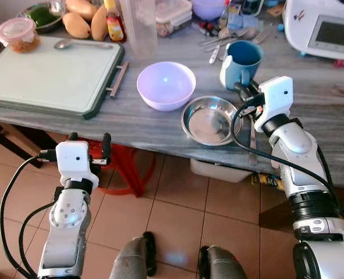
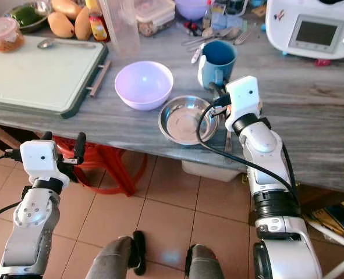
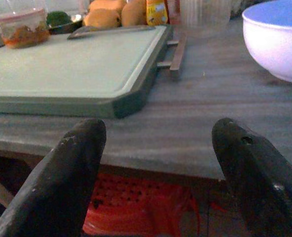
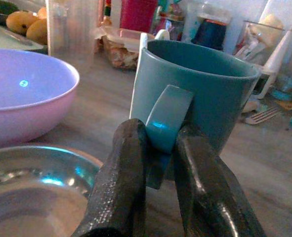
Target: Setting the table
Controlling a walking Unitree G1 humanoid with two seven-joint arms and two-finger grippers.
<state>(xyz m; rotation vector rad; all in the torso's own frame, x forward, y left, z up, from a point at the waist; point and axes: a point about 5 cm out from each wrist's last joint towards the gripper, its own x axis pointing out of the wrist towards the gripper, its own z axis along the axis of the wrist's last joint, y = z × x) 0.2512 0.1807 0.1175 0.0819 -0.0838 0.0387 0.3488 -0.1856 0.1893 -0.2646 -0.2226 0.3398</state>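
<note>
The right claw [image 4: 153,170] is clenched on the curved handle of the blue ceramic mug [image 1: 241,62], one black finger on each side of the loop. The mug is held upright above the grey wood-grain bench [image 1: 334,93], directly ahead of this claw. The shallow stainless-steel dish [image 1: 211,120] lies just beside the claw toward the robot's left, and the lilac plastic bowl [image 1: 166,85] sits further left.

Handling estimate: the mug is rigid, glazed and probably slippery, moderately heavy and breakable. A handle-only grasp loads it off-centre, so expect tilt on lifting; keep the grasp high on the loop, close to the mug wall.

The left claw [image 3: 155,163] hangs released, fingers spread, in front of the bench edge.

No legible labels or writing.
</note>
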